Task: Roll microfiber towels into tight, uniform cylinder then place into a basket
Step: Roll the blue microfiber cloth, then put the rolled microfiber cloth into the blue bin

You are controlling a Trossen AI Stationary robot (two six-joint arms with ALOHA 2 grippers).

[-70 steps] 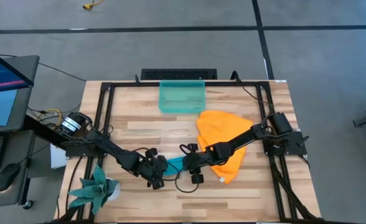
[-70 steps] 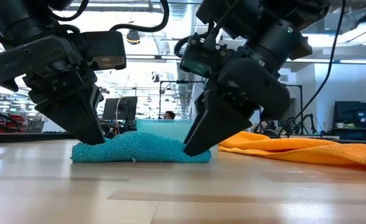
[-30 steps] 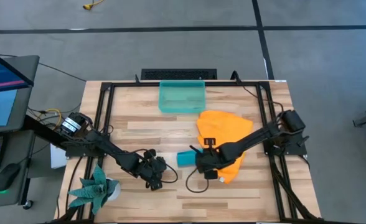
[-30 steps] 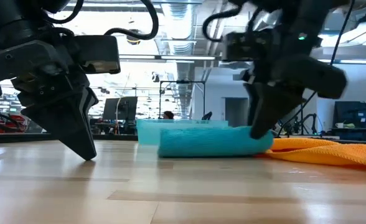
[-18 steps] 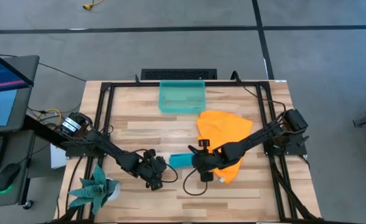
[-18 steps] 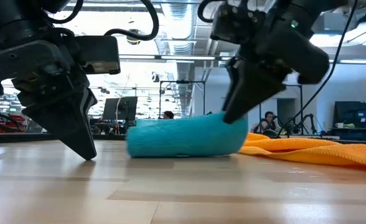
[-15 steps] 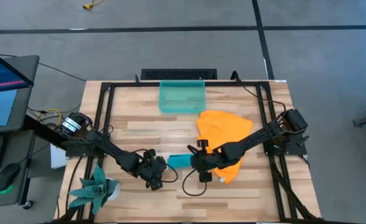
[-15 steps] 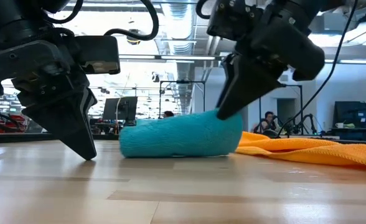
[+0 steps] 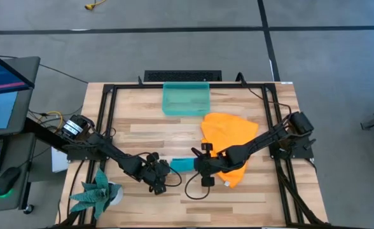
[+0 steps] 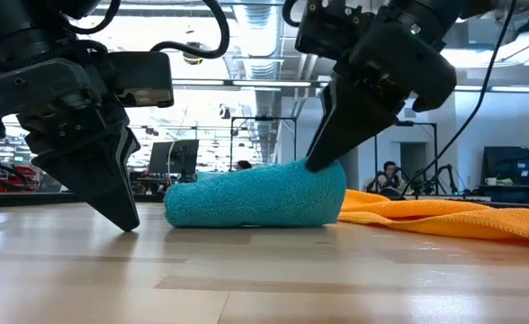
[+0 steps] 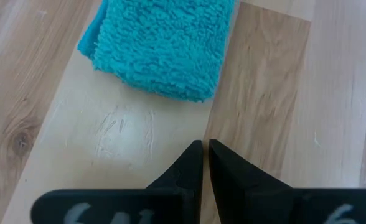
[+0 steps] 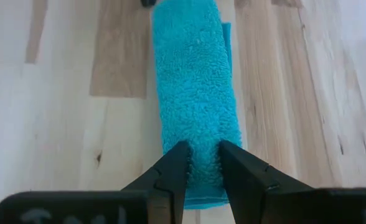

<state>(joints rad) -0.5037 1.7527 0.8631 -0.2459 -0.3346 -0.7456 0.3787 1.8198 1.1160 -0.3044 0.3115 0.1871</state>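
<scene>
The teal towel [image 9: 182,165] lies rolled into a short cylinder on the wooden table [image 9: 149,133], a little toward six o'clock from the table's centre in the high view. In the low view it rests flat on the boards [image 10: 255,196], its long axis across the picture. The right gripper [image 12: 203,163] sits at the roll's three o'clock end, fingers partly apart with that end of the cloth pinched between them; the right wrist view shows the pile bulging up in the gap. In the low view the right gripper [image 10: 323,160] comes down at a slant onto the top of that end.

The left gripper [image 11: 205,146] has its fingers pressed together, holding nothing, tips resting on or just above the wood, though the contact is hard to judge. It stands just beside the roll's nine o'clock end, apart from it [image 10: 125,220].

The orange towel [image 9: 228,137] lies spread out and rumpled at three o'clock of the roll, under the right arm, its near edge touching or just beside the roll. The basket [image 9: 186,99] stands at the table's twelve o'clock edge, well apart from the teal towel but touching or almost touching the orange one. A green spiky plant [image 9: 98,191] sits at the seven o'clock corner.
</scene>
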